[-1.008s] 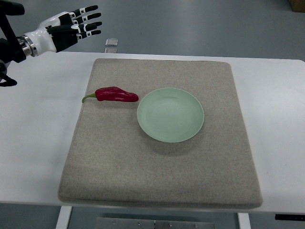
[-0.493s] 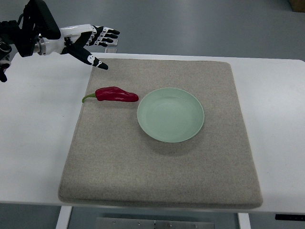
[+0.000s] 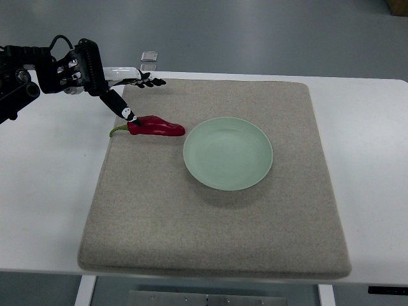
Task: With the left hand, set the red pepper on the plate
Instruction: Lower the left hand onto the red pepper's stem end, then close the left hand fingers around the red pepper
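Observation:
A red pepper (image 3: pixel 156 127) with a green stem lies on the grey mat (image 3: pixel 217 248), just left of the pale green plate (image 3: pixel 228 153). My left hand (image 3: pixel 131 95) reaches in from the upper left and hovers over the mat's far left corner. Its fingers are spread and hold nothing. The thumb tip (image 3: pixel 131 116) points down at the pepper's stem end and looks to be touching it or nearly so. The other fingers (image 3: pixel 153 81) stretch toward the mat's far edge. The plate is bare.
The mat lies on a white table (image 3: pixel 51 191). A small clear object (image 3: pixel 149 57) sits past the table's far edge, behind the hand. The table's front edge runs just below the mat.
My left hand has come down and to the right, from above the table's far left corner to the pepper's stem end. The pepper and plate have not moved.

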Controlling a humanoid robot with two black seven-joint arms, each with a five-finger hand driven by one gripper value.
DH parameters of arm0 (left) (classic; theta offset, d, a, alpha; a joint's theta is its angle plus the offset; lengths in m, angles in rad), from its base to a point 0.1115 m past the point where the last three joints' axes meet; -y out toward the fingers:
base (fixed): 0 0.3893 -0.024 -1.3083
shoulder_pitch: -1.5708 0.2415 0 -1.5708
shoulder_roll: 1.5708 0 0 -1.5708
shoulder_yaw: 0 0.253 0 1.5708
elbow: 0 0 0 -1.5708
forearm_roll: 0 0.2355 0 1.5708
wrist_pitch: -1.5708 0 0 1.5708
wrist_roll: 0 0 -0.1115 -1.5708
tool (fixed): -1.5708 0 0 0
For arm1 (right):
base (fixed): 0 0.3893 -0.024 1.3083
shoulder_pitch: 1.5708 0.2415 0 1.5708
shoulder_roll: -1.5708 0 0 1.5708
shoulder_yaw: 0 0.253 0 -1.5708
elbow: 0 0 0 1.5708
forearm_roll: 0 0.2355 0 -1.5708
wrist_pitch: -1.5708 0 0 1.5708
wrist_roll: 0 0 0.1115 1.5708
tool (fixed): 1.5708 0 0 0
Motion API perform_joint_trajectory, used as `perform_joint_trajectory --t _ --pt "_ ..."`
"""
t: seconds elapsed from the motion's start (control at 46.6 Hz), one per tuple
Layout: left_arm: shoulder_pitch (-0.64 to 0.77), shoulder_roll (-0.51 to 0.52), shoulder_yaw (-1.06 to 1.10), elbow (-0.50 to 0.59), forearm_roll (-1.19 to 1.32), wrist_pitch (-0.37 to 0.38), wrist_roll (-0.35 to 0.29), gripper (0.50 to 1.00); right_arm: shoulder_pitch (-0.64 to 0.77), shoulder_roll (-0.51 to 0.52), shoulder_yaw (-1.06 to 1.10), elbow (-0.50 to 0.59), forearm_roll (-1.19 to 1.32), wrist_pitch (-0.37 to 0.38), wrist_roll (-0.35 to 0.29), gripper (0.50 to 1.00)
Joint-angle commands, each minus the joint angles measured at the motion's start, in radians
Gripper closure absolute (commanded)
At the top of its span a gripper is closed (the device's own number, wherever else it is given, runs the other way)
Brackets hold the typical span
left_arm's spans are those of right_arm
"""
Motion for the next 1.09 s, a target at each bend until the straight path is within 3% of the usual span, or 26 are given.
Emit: perform_joint_trajectory --t 0.0,0.172,0.665,0.772,0.836,1.029,1.072 --pt "0.003 -0.008 0.025 -0.001 0.012 0.068 0.000 0.508 0.000 0.000 -0.001 0.000 0.000 0.001 0.000 0.572" --pt "-0.003 -0.046 0.122 0.005 0.017 0.148 0.000 0.508 0.000 0.000 0.001 0.000 0.000 0.000 0.000 0.572" --pt "-0.009 -0.081 0.159 0.015 0.020 0.150 0.002 0.531 0.000 0.000 0.001 0.000 0.000 0.000 0.000 0.572" --pt "-0.009 -0.081 0.163 0.025 0.035 0.150 0.002 0.574 0.000 0.000 0.001 0.000 0.000 0.000 0.000 0.572" --pt "-0.010 -0.080 0.177 0.025 0.061 0.150 0.002 0.632 0.000 0.000 -0.001 0.000 0.000 0.001 0.000 0.572" --pt "-0.012 -0.080 0.180 0.025 0.078 0.150 0.002 0.681 0.000 0.000 0.001 0.000 0.000 0.000 0.000 0.572" --pt "-0.012 -0.081 0.180 0.025 0.078 0.150 0.002 0.722 0.000 0.000 0.001 0.000 0.000 0.000 0.000 0.572"
